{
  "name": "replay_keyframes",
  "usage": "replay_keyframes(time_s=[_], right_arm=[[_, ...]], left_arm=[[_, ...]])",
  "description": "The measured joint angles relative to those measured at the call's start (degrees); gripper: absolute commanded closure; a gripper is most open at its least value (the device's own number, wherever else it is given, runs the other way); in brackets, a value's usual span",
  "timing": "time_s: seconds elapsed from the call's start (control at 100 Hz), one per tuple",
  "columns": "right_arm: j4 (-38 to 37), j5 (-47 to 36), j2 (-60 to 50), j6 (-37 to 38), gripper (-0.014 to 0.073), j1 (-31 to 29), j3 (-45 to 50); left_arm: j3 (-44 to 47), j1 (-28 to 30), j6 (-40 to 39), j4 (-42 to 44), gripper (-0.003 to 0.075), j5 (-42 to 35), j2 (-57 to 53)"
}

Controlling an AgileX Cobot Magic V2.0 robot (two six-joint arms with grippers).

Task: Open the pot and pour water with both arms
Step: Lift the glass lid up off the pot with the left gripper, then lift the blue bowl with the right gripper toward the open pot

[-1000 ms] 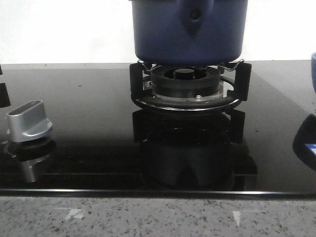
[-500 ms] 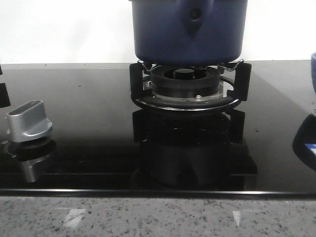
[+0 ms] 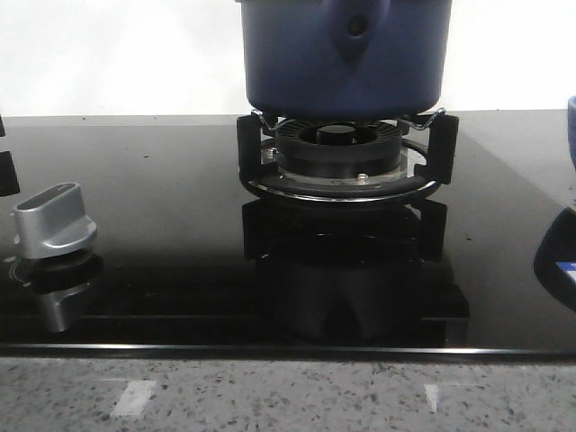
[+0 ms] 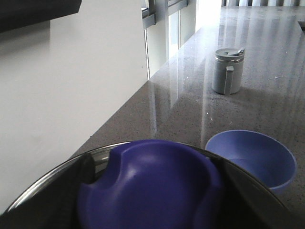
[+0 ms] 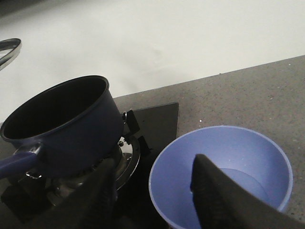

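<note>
Right gripper [image 5: 152, 191], jaws wide, hangs over the blue bowl [image 5: 248, 152]; pot [image 5: 66, 129] uncovered on the burner [image 3: 337, 157]; next, grasp the bowl's rim.

My counter is speckled grey stone [image 3: 288, 396] with a glossy black cooktop [image 3: 162, 225] set into it. A silver knob [image 3: 54, 220] stands on the glass at near left. The pot [image 3: 342, 54] sits on the burner grate [image 3: 342, 162] at the far centre. To the right, a light-blue bowl [image 5: 221, 176] rests on the stone, and a grey lidded jug [image 4: 228, 70] stands well beyond it.
</note>
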Motion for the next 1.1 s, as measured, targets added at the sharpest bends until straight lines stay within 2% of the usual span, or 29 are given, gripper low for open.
replay_keyframes(time_s=[0.14, 0.26, 0.41, 0.52, 0.84, 0.96, 1.1], right_arm=[[0.3, 4.4, 0.3, 0.0, 0.0263, 0.0, -1.9], [0.5, 8.0, 2.9, 0.0, 0.0263, 0.0, -5.6], [0.3, 12.1, 10.4, 1.3, 0.0263, 0.0, -12.3], [-2.7, 17.0, 17.6, 3.9, 0.0263, 0.0, -18.8], [-20.8, 34.2, 37.7, 11.8, 0.0263, -1.5, -37.6], [-21.3, 37.4, 42.8, 12.5, 0.0263, -4.9, -39.3], [-20.8, 37.5, 47.1, 13.9, 0.0263, -7.5, -38.8]], left_arm=[[5.8, 0.0, -0.2, 1.5, 0.0481, -2.2, -3.6], [13.1, 0.0, 1.6, 1.7, 0.0448, -6.2, -7.4], [20.8, 0.0, 5.0, -0.3, 0.0445, -11.4, -12.7], [24.8, 0.0, 8.3, -5.0, 0.0445, -13.1, -15.2], [27.0, 0.0, 11.1, -13.2, 0.0445, -13.7, -16.1], [27.0, 0.0, 11.2, -14.0, 0.0445, -13.5, -16.1], [27.0, 0.0, 11.4, -14.6, 0.0445, -13.3, -16.1]])
